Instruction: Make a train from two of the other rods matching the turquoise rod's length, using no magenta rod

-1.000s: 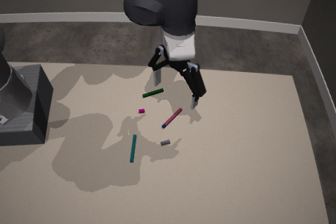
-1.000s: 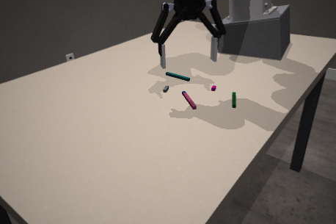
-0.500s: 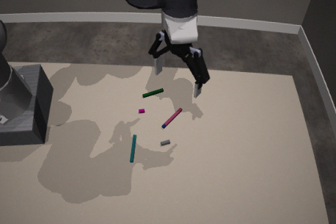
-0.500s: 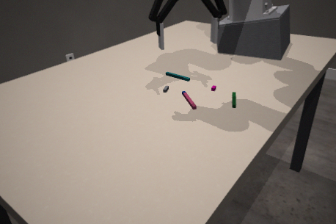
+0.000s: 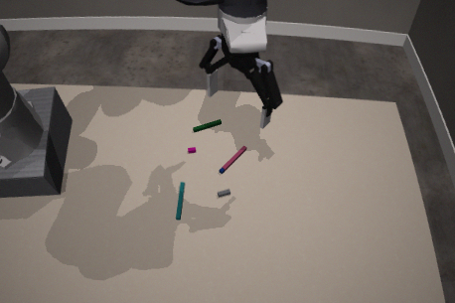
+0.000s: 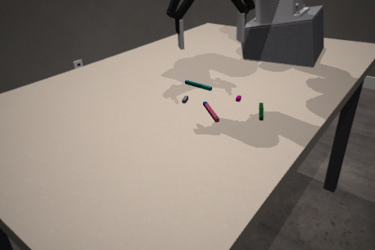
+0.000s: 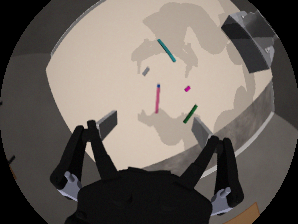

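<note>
The pink rod (image 5: 234, 158) (image 6: 211, 112) (image 7: 157, 101) lies flat. The short blue rod (image 5: 222, 170) (image 6: 205, 103) (image 7: 158, 86) lies at its end, in line with it; no gap shows between them. The turquoise rod (image 5: 180, 201) (image 6: 198, 85) (image 7: 166, 50) lies apart from them. My gripper (image 5: 238, 110) (image 6: 210, 44) (image 7: 155, 120) is wide open and empty, high above the table, touching no rod.
A green rod (image 5: 207, 125) (image 6: 261, 111) (image 7: 190, 113), a magenta rod (image 5: 192, 150) (image 6: 238, 98) (image 7: 187, 89) and a grey rod (image 5: 224, 193) (image 6: 185, 99) (image 7: 146, 71) lie separately around the pink and blue pair, clearly apart from it.
</note>
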Available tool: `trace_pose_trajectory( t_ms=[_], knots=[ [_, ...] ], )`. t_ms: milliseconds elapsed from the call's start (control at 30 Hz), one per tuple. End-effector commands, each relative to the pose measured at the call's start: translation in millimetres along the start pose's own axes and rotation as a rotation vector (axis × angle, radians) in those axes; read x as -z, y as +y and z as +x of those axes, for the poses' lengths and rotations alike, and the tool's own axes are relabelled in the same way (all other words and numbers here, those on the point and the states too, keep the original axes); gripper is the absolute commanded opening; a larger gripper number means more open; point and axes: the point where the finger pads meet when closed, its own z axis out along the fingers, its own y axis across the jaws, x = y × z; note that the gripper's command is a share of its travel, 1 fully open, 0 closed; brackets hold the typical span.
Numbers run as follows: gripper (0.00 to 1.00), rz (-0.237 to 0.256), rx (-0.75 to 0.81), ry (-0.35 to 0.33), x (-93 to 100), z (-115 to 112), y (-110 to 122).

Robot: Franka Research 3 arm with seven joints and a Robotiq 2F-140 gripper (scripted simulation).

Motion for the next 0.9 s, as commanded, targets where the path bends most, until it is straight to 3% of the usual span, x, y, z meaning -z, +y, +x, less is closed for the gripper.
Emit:
trace_pose_trajectory(
  t_ms=[0,867],
  knots=[
    [1.0,-0.002,-0.01,0.004,0.3,0.9,0.7],
    [1.0,-0.002,-0.01,0.004,0.3,0.9,0.7]
  ],
)
